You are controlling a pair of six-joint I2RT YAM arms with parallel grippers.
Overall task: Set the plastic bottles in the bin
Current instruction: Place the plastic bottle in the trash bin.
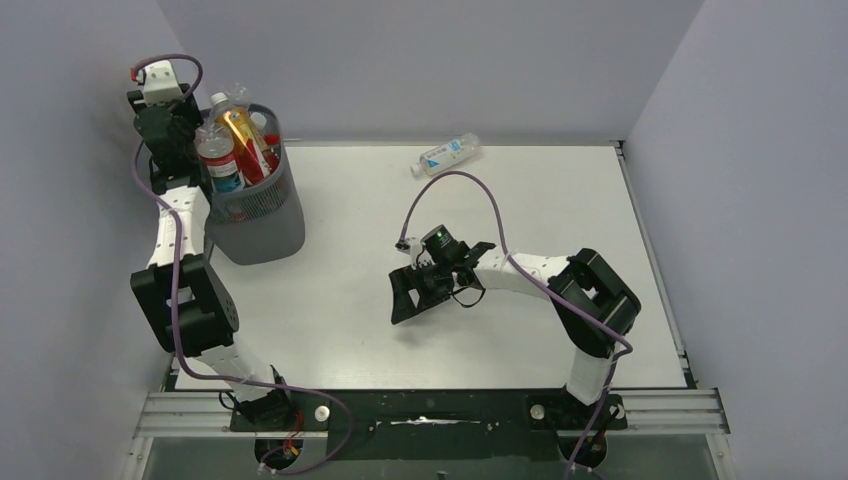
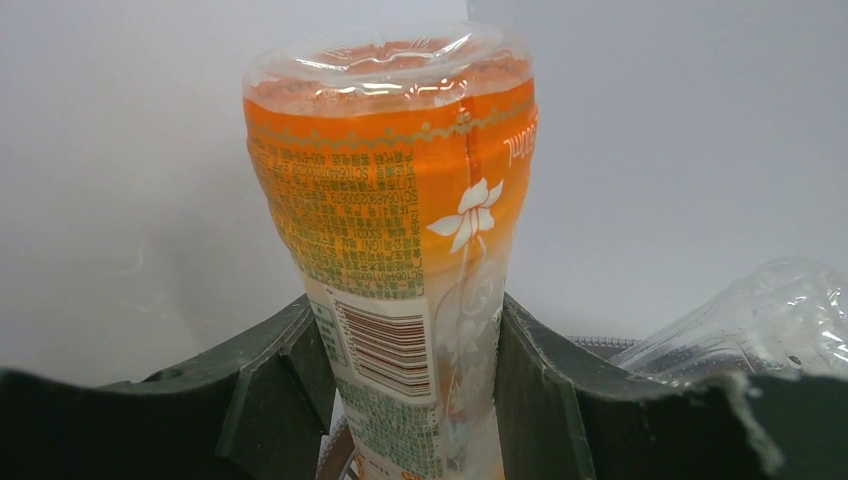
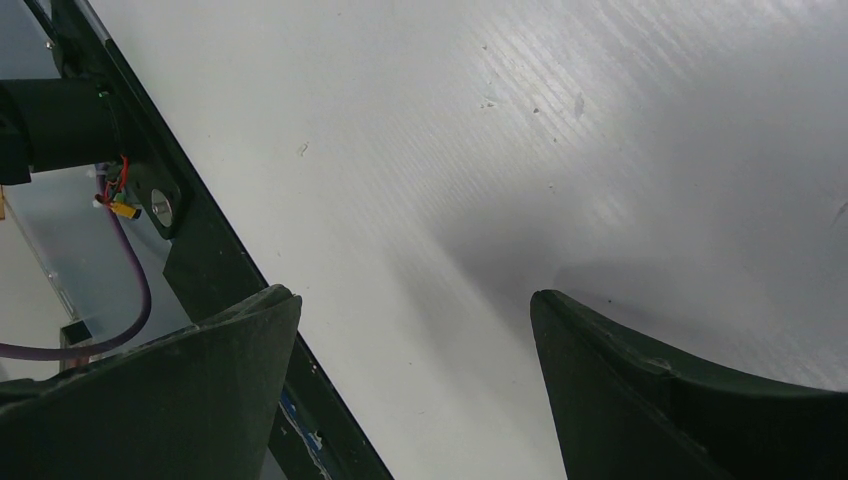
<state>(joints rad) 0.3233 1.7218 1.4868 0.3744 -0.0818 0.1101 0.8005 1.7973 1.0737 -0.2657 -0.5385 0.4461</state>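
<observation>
Reaching for the far-left corner, the left arm (image 1: 185, 300) folds at its elbow by the wall and lifts its wrist beside the rim of the bin (image 1: 262, 235). The left gripper (image 2: 415, 340) has its jaws clamped on the narrow waist of an orange-labelled bottle (image 2: 400, 190), whose clear base points away from the wrist camera. From overhead the wrist hides this bottle, and the gold-and-red bottle slanting out of the bin's mouth is another one. A clear bottle (image 1: 218, 150) with a red and blue label stands packed beside it in the bin. The right arm (image 1: 590, 300) bends back from its elbow toward mid-counter, and the right gripper (image 1: 402, 298) hangs low over the bare white counter (image 1: 330, 200), jaws wide apart and empty. One more bottle (image 1: 447, 153), clear with a pale label, lies on its side at the counter's far edge, well apart from both arms.
</observation>
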